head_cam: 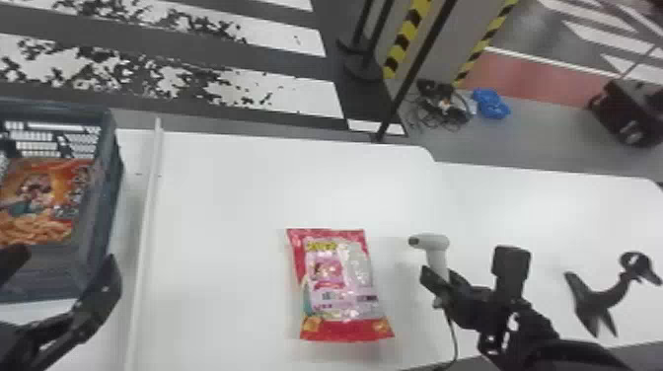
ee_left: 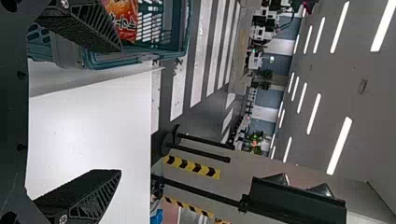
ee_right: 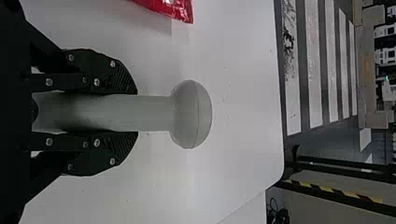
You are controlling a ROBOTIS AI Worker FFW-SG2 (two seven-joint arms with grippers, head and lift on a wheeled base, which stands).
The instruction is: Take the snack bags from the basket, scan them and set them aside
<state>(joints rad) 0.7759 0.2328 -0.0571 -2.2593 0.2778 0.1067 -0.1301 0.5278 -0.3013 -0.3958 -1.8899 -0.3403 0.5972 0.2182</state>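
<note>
Snack bag on counter, head view: the snack bag [head_cam: 340, 286] is laid flat on the counter [head_cam: 222, 197], 12 o'clock pointing away from the robot; judged light, soft and slippery, its contents easily crushed.
Recommended hold: best taken lightly across the filled middle, or by a flat end seal if crushing is to be avoided.
Bag in basket, head view: an orange bag [head_cam: 42, 197] is held inside the basket [head_cam: 113, 163], between 9 and 10 o'clock from the first; similar handling is expected, with snagging on the wall possible.
Right arm, head view: the forearm is directed toward 10 o'clock; the scanner [head_cam: 429, 241] is carried at 2 o'clock from the counter bag, its dark end turned toward 9 o'clock.
Left gripper, left wrist view: the left gripper [ee_left: 119, 112] is spread wide, with nothing held; one finger is seen against the basket.
Right gripper, right wrist view: the scanner's handle is clasped from both sides by the right gripper [ee_right: 136, 113], the rounded head projecting beyond the fingertips.
</note>
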